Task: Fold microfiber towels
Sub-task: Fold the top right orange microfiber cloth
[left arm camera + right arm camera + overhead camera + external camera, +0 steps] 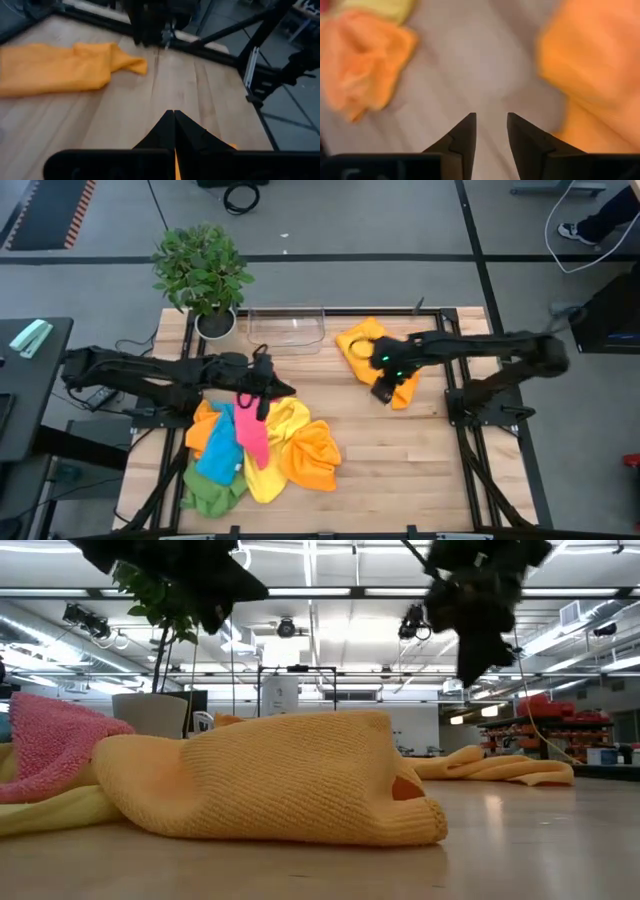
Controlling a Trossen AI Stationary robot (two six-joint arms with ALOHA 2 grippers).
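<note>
The left gripper [262,385] hangs over the top edge of the heap of microfiber towels [255,450], and in its wrist view its fingers [173,131] are pressed tip to tip with a thin strip of orange cloth visible between them. The yellow towel's top edge lies just below those tips, with the blue towel [222,448], green towel [212,488] and pink towel spread around it; whether a pinch of cloth is caught there I cannot tell.

To its right, the right gripper [384,388] sits at the near edge of the orange towel [372,352] laid apart by the clear plastic tray [286,326]. Its fingers [464,136] stand partly apart, holding nothing, with bare wood between them and orange cloth just beside one tip.

The step seems to be releasing that orange towel. To do it well, lift straight up so the tips do not drag the top layer, then check the edges line up.

The right wrist view is smeared, so the cloth's folds are unreadable. The low view shows both grippers only as dark shapes overhead, and an orange towel [290,775] in front hides most of the heap.
</note>
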